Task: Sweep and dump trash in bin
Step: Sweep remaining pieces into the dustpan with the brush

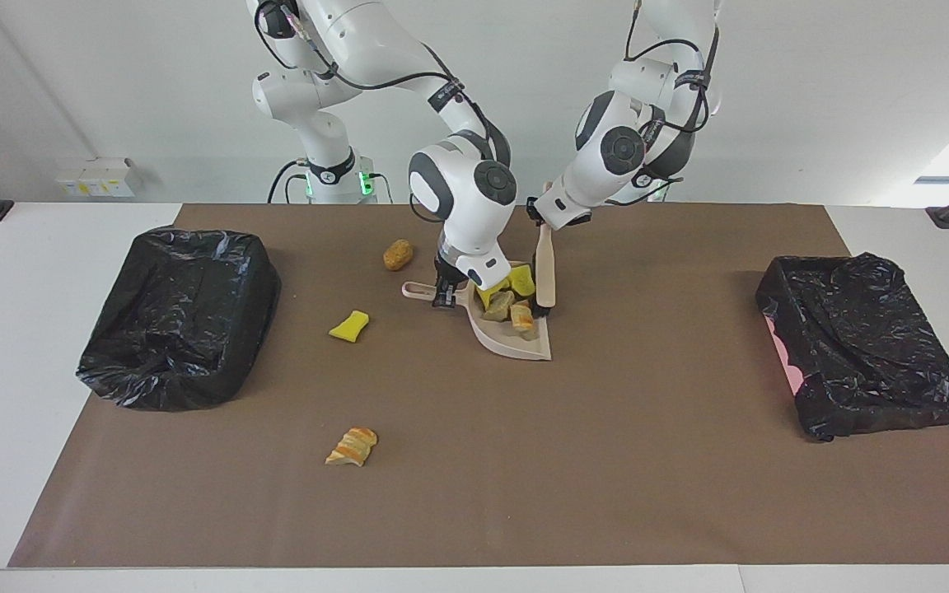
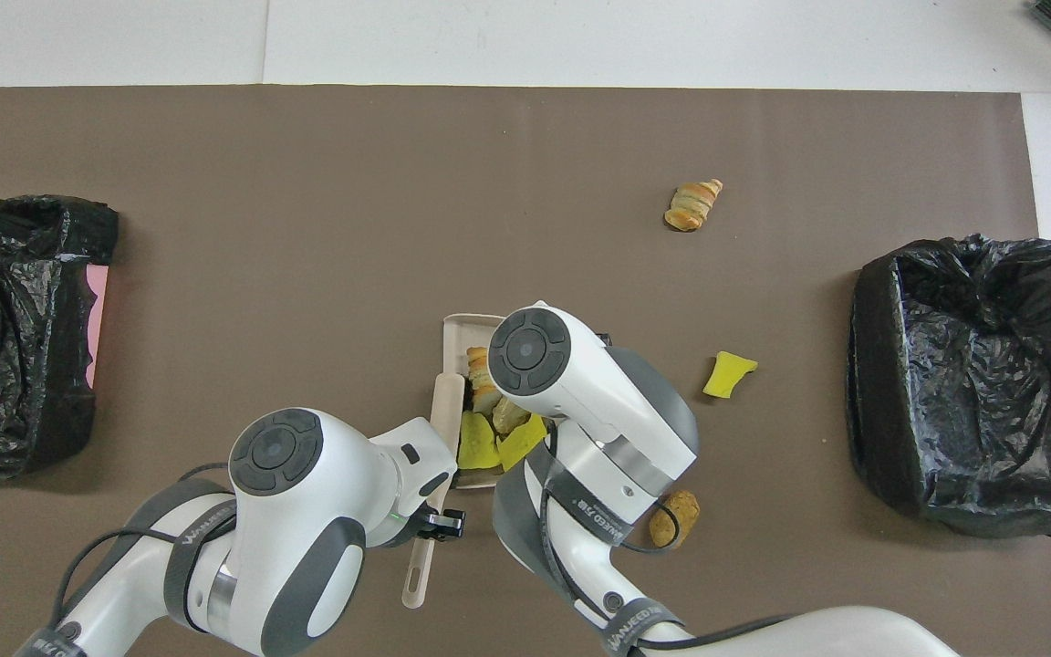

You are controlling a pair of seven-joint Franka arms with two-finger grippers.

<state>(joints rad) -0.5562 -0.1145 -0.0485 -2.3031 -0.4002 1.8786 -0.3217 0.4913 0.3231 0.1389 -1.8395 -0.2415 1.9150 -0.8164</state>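
Right gripper [image 1: 443,295] clamps the handle of the beige plastic dustpan [image 1: 517,344], frame centre in the facing view, pan on the brown paper mat [image 1: 606,461]. Left gripper [image 1: 542,221] is closed on the beige brush with black bristles [image 1: 545,272], bristles at the pan's mouth. Four foam chunks [image 1: 509,296] sit in the pan. Loose trash: brown sponge chunk [image 1: 397,254] upper centre, yellow sponge chunk [image 1: 349,325] centre-left, orange-striped foam chunk [image 1: 352,447] lower left. Black-lined bins: one [image 1: 178,317] at left edge, another [image 1: 862,344] at right edge.
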